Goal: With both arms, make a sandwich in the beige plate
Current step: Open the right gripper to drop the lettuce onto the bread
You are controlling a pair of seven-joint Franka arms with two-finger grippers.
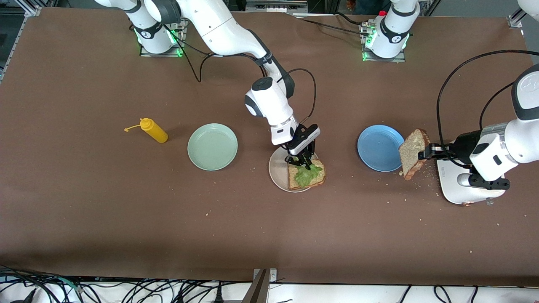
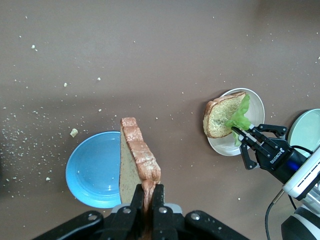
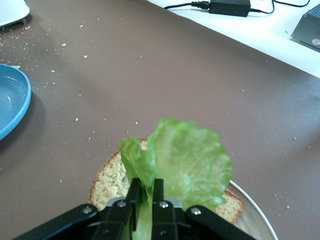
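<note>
- Right gripper [image 1: 304,162]: fingers pressed together on the stem end of the lettuce leaf [image 1: 308,174], directly over the beige plate [image 1: 276,172]. The right wrist view confirms the pinch, with the leaf [image 3: 185,162] fanning out from between the closed fingertips [image 3: 134,192].
- Lower bread slice [image 1: 305,179]: lies flat in the beige plate, crust overhanging the rim on the side nearer the blue plate. The lettuce lies on top of it.
- Left gripper [image 1: 426,152]: fingers clamped on the edge of the second bread slice [image 1: 414,152], held upright in the air over the table just beside the blue plate [image 1: 377,148], toward the left arm's end.
- Left wrist view only: the slice [image 2: 135,162] is seen edge-on, its reddish-brown crust uppermost, gripped at its end between the fingers [image 2: 158,200]; the right gripper [image 2: 245,136] also appears farther off at the beige plate [image 2: 257,107].
- Front view: a mint-green plate [image 1: 212,147] and a yellow squeeze bottle [image 1: 153,130] lie toward the right arm's end; a white appliance [image 1: 463,185] sits under the left arm.
- Crumbs are scattered on the brown table [image 1: 126,202] around the blue plate.
</note>
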